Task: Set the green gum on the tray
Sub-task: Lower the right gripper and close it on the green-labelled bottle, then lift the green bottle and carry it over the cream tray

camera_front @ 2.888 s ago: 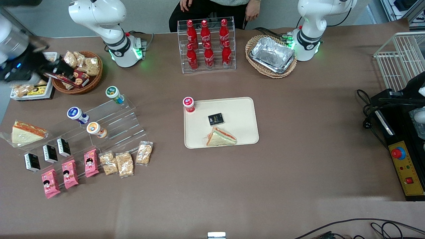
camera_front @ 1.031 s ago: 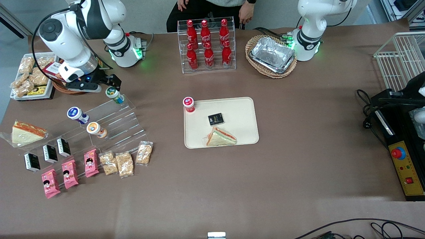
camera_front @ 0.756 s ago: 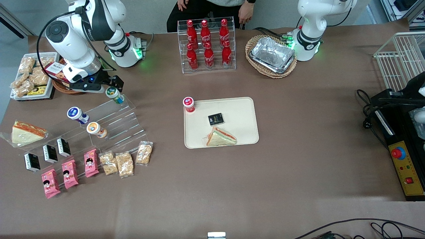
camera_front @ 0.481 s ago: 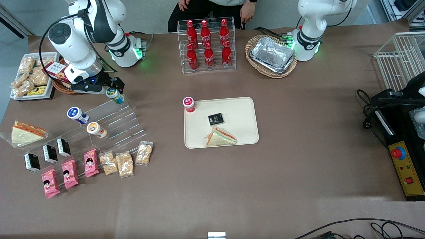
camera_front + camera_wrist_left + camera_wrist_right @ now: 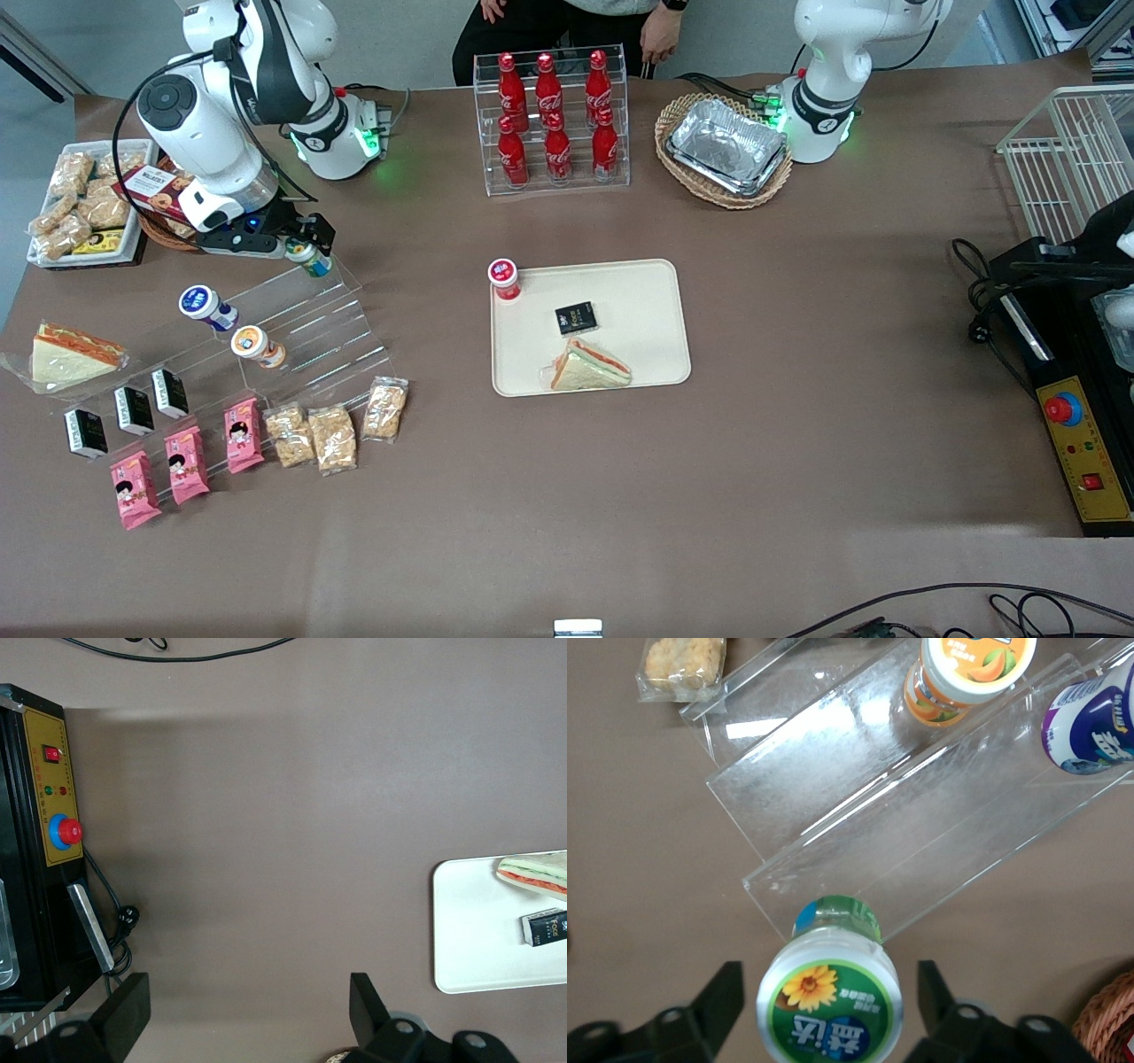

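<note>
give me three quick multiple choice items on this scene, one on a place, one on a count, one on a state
1. Where is the green gum?
A. on the tray
B. on the top step of the clear acrylic riser
C. in the wicker basket

2. How many cola bottles stand in the clear rack?
A. four
B. six
C. eight

3. How is the right arm's hand?
A. open, fingers either side of the green gum
B. shut on the red-lidded bottle
C. out of view

Key: 1 B, it stands on the riser, not the tray. 2 B, two rows of three cola bottles. 3 A, gaps show beside the lid.
</note>
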Robot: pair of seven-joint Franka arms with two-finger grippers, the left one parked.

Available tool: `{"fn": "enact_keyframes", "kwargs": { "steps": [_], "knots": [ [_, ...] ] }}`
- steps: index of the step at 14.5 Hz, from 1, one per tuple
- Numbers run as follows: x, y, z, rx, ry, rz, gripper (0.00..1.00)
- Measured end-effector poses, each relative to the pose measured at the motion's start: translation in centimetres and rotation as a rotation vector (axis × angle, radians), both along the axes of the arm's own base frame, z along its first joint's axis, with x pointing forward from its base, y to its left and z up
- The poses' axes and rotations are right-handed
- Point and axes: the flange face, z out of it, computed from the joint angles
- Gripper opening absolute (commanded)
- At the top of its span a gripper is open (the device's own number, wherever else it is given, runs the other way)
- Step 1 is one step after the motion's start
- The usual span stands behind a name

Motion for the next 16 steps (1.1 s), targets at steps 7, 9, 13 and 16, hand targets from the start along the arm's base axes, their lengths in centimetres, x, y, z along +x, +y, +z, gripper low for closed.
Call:
{"fn": "enact_keyframes", "kwargs": {
  "steps": [7, 9, 13, 16],
  "knots": [
    [0.0, 0.0, 0.0, 0.002, -0.001, -0.045, 0.17],
    [0.1, 0.1, 0.4, 0.002, -0.004, -0.044, 0.17],
    [1.2, 1.0, 6.7, 0.002, 0.035, -0.032, 0.17],
    [2.2, 2.1, 14.2, 0.01, 0.025, -0.015, 0.17]
  ]
}}
